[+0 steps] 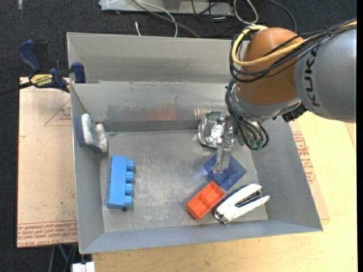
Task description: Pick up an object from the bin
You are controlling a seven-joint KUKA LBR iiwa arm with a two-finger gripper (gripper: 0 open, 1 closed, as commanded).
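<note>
My gripper (223,162) reaches down in the right half of the bin, its tip resting on or just above a flat dark-blue piece (232,174). A crumpled ball of silver foil (210,130) lies right behind the gripper, touching or nearly touching it. An orange brick (205,200) sits just in front of the blue piece. Beside it, a white stapler (242,203) lies slanted near the front right corner.
A light-blue studded brick (121,182) lies lengthwise at the front left. A silver metal lump (92,132) rests against the left wall. The arm with its orange cover and cables hangs over the bin's back right.
</note>
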